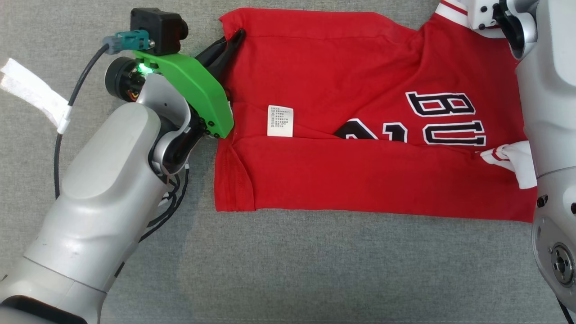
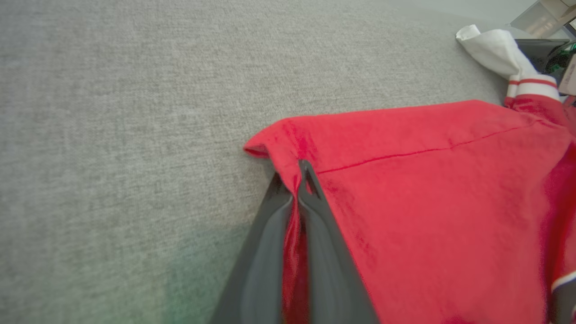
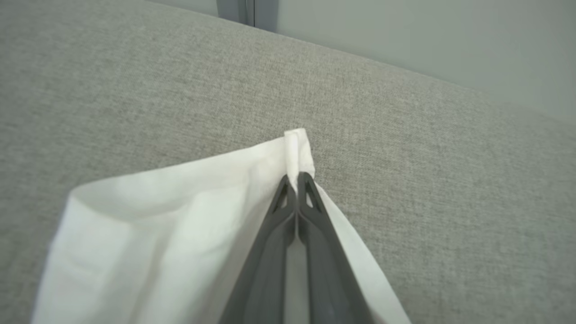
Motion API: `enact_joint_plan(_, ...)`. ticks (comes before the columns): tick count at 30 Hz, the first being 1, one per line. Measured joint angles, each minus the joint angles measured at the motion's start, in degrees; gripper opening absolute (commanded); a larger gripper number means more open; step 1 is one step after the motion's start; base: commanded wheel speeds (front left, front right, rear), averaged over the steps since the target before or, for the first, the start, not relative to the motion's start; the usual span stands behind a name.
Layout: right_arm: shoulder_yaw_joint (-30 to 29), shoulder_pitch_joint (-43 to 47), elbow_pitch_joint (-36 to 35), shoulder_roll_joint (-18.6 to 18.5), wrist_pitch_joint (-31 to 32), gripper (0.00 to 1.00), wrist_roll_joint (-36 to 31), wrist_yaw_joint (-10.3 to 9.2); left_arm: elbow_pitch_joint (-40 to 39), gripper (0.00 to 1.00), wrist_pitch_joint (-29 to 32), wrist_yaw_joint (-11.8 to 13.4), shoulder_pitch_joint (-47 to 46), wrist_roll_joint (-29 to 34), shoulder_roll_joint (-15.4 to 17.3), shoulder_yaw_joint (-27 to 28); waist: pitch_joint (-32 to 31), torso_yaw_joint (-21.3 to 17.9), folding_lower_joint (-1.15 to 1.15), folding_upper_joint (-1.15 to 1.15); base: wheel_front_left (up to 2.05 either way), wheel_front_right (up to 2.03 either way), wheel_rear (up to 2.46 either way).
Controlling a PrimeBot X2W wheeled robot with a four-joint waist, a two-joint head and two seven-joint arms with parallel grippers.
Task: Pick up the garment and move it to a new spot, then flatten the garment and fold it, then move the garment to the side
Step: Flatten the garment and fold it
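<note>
Nearest, the pale left arm [image 1: 103, 180] rises from the lower left corner of the head view and the right arm [image 1: 555, 135] runs along the right edge, both over the grey cloth-covered worktop [image 1: 315, 270]. Between them lies the red garment [image 1: 360, 180], spread wide across the worktop with its near edge straight. A near flap is laid over the middle, hiding the lower part of the black-and-white lettering [image 1: 445, 119]. A white label [image 1: 280, 120] sits at that flap's edge, left of centre. At the right end of the flap a crumpled white sleeve [image 1: 517, 162] pokes out beside the right arm. Further back, a green mount [image 1: 198, 85] on the left wrist overlaps the garment's left edge, and a white strap [image 1: 31, 90] lies on the worktop well off to the left. At the far left corner of the garment the left gripper [image 1: 236, 38] is clenched on the hem; the left wrist view shows red cloth pinched between its dark fingers [image 2: 315, 234]. In the right wrist view the right gripper [image 3: 297, 182] is clamped on a raised fold of white cloth [image 3: 180, 216], with the grey worktop and a pale wall [image 3: 427, 40] behind it.
</note>
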Motion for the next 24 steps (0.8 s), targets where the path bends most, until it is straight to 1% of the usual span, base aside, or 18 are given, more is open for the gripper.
enact_joint_plan(3,-1.2,-0.1,0.4,-0.2,-3.1,0.0,-0.2,0.0,-0.2,0.0,-1.5,-0.1,0.3,-0.7,0.5,0.9,-0.3,0.0,0.0,0.0,0.0,0.0,0.0)
enact_joint_plan(8,-4.1,-1.4,0.5,-0.6,-8.5,0.0,0.3,-0.01,-0.8,0.0,-3.2,-0.1,2.0,-1.6,2.6,2.6,-1.9,-0.1,0.0,0.0,0.0,0.0,0.0)
enact_joint_plan(14,-4.5,-2.5,1.4,-0.5,-12.2,0.0,3.1,-0.01,-3.3,0.0,-3.5,0.8,3.5,-2.5,4.2,3.7,-4.1,-0.5,0.0,0.0,0.0,0.0,0.0)
enact_joint_plan(17,-3.4,-2.0,1.4,-0.4,-13.6,0.0,5.8,-0.01,-5.1,0.0,-3.5,1.5,4.8,-3.1,4.6,4.1,-5.3,-1.1,0.0,0.0,0.0,0.0,0.0)
enact_joint_plan(20,-1.5,1.0,0.0,-0.5,-15.4,0.0,9.7,-0.01,-6.9,0.0,-3.8,2.4,6.7,-3.5,5.3,4.3,-6.5,-1.7,0.0,0.0,0.0,0.0,0.0)
enact_joint_plan(24,1.0,6.8,-5.5,-2.2,-16.5,0.0,15.9,-0.01,-10.6,0.0,-4.0,3.5,10.6,-4.6,6.7,5.0,-8.4,-2.9,0.0,0.0,0.0,0.0,0.0)
